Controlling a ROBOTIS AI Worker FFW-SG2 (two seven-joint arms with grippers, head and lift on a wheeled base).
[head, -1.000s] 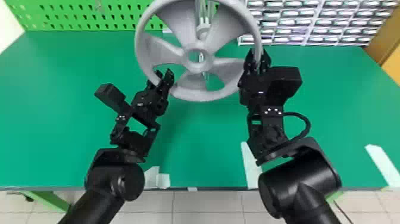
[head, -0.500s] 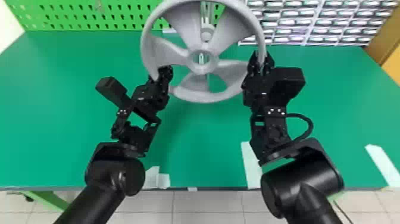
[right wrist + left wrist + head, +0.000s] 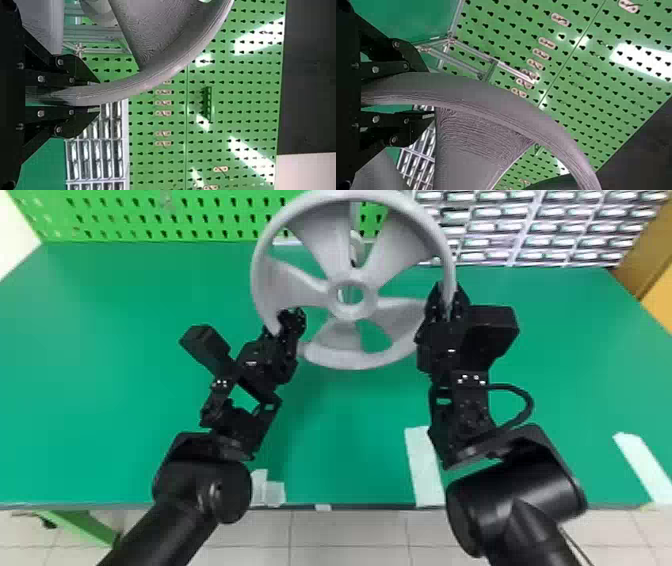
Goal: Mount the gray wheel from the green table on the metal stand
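Gray wheel, head view, top centre, upright-ish, both grippers on rim.
Left gripper clamps its lower left, right gripper its right side. Left wrist view: rim between fingers, left edge. Right wrist view: same, left edge.

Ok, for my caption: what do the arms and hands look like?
Left arm and right arm are black with rounded lower sections; a black cable loops by the right wrist. Left hand and right hand are black, with flat fingers and silvery screws.
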